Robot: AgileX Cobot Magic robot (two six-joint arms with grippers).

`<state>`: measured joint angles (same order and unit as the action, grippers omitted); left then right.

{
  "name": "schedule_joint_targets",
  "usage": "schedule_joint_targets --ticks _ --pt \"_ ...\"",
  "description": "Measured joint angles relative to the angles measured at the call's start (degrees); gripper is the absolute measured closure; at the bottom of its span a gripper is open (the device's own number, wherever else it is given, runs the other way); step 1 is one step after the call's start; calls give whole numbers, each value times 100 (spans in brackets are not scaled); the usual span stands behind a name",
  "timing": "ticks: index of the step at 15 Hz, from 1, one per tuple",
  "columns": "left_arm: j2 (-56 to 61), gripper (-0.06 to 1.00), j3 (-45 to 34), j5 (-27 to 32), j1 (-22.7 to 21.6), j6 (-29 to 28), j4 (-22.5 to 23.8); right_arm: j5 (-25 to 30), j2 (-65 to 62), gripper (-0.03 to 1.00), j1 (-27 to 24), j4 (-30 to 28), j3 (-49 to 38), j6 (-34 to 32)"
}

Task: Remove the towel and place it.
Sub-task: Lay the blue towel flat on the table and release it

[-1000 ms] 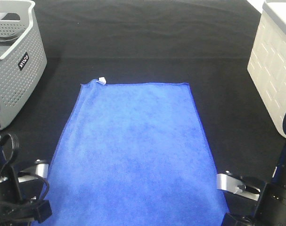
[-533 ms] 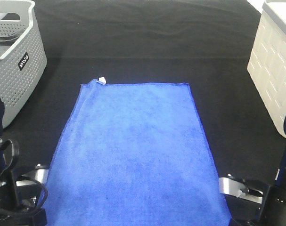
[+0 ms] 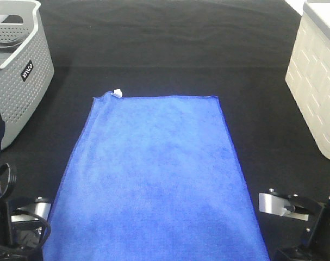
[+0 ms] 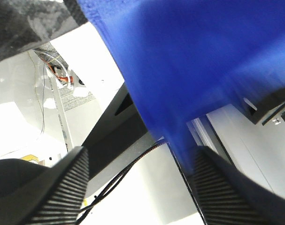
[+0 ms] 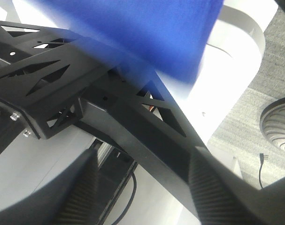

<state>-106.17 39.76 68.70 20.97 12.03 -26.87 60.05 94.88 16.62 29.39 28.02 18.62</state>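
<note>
both arms have shifted slightly outward since a second ago; you see the right one now just clear of the towel's side hem, the left one lower by the near left corner. the towel [image 3: 154, 174] itself has not shifted.

- towel: lies spread flat on the black table [image 3: 170, 49], long axis running away from you, far hem straight, small white tag [image 3: 117, 92] at the far left corner. the near end runs out of the high view.
- left gripper [image 4: 140, 187]: jaws stand wide apart, nothing clamped. a blurred blue towel corner hangs down above the gap and ends close to one ribbed finger [image 4: 217, 187]; you cannot tell if it touches.
- right gripper [image 5: 147, 192]: jaws likewise wide, nothing between them. the towel's blurred corner hangs above, apart from both fingers [image 5: 81, 197].
- grey basket [image 3: 18, 81]: stands at the far left, apart from the towel.
- white ribbed box [image 3: 317, 81]: stands at the far right, apart from the towel.
</note>
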Motion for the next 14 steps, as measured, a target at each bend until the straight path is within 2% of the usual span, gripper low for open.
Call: schedule_joint_targets --ticks 6,8,10,12,14 --pt "682 29 149 52 0 -97 -17 -103 -659 34 0 17 126 0" --pt "991 29 579 63 0 -160 -11 -120 -974 34 -11 -74 682 -115" --pt "1083 29 1106 69 0 -229 126 -115 -1123 34 -40 -418 1415 -327" --pt "1083 29 1690 86 -57 -246 487 -86 -1123 34 -355 -682 2068 -481" --pt "945 29 2320 -29 -487 -229 745 -23 -985 34 -1123 -676 2796 -384"
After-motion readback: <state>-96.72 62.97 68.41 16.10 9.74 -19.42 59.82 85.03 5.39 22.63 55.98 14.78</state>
